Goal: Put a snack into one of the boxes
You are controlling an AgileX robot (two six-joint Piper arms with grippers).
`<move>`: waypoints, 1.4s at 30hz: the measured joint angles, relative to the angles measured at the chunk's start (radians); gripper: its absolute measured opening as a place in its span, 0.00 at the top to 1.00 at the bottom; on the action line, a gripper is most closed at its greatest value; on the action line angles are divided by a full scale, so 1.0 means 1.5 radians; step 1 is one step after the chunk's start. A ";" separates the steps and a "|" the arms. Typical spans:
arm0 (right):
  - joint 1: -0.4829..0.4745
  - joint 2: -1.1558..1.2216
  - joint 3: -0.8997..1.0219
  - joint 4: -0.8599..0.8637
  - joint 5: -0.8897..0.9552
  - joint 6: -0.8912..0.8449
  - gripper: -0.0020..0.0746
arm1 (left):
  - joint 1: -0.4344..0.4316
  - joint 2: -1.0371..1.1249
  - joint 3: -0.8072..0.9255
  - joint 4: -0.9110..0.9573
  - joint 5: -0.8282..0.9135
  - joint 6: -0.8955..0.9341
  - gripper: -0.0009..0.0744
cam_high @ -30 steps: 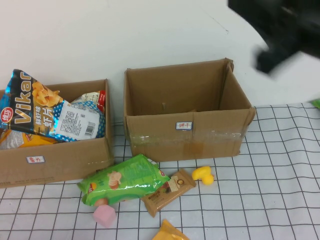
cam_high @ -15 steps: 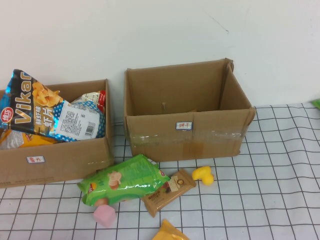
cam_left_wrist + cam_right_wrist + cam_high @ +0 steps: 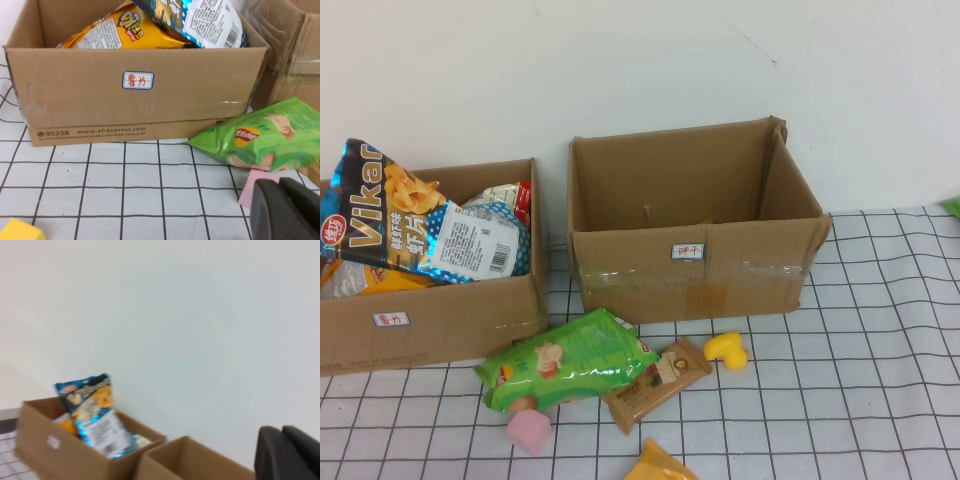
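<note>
while both grippers sit off-table, green chip bag [image 3: 570,360] lies before boxes.

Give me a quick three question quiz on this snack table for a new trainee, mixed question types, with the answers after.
1. True or false: the right-hand cardboard box already holds several chip bags.
2. Which snack lies on the table beside the brown bar? A) green chip bag B) red can C) blue bottle
3. Fill in: the blue Vikar bag sticks out of the ____ box.

Key: 1 false, it looks nearly empty. 2 A. 3 left.

Neither arm shows in the high view; the left tool and right tool appear only at the edges of their own wrist views.
</note>
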 joint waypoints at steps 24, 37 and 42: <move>-0.244 -0.133 0.184 -1.148 0.086 1.247 0.97 | 0.000 0.000 0.000 -0.001 0.000 0.000 0.99; -0.346 -0.163 0.223 -1.156 0.157 1.269 0.98 | 0.000 0.000 0.000 -0.002 0.000 0.000 0.99; -0.346 -0.163 0.223 -1.156 0.156 1.292 0.98 | 0.000 0.000 0.000 -0.004 0.002 0.000 0.99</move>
